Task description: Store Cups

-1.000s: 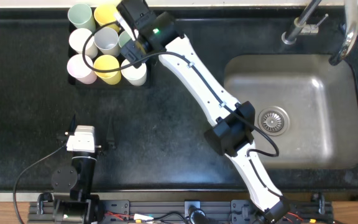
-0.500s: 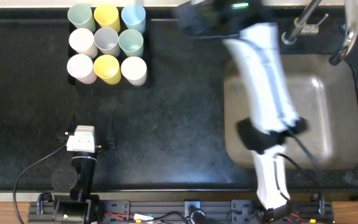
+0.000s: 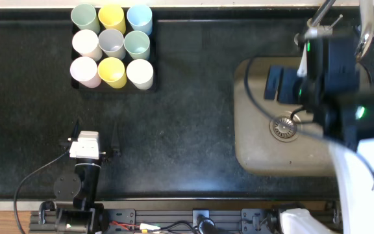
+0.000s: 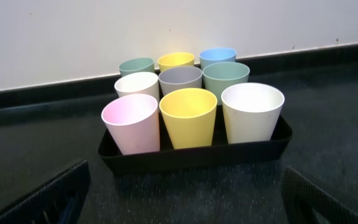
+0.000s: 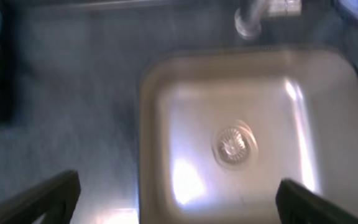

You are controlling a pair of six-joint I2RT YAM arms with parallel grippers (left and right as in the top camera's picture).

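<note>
The dark countertop (image 3: 193,117) carries a black tray (image 4: 191,158) of cups (image 3: 112,44) at its back left; a steel sink (image 3: 255,143) sits sunk at right

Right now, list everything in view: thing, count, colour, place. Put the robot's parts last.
cups: nine; two yellow, two green, two white, one pink, one grey, one blue; upright in a three-by-three block in the tray.
tray: one, black, on the counter, left of the sink.
counter: one, black, speckled.
sink: one, steel, set in the counter at the right.
drain: one, metal, in the sink's floor.
faucet: one, metal, behind the sink.
left gripper: open, near the counter, facing the tray.
right gripper: open, above the sink.
</note>
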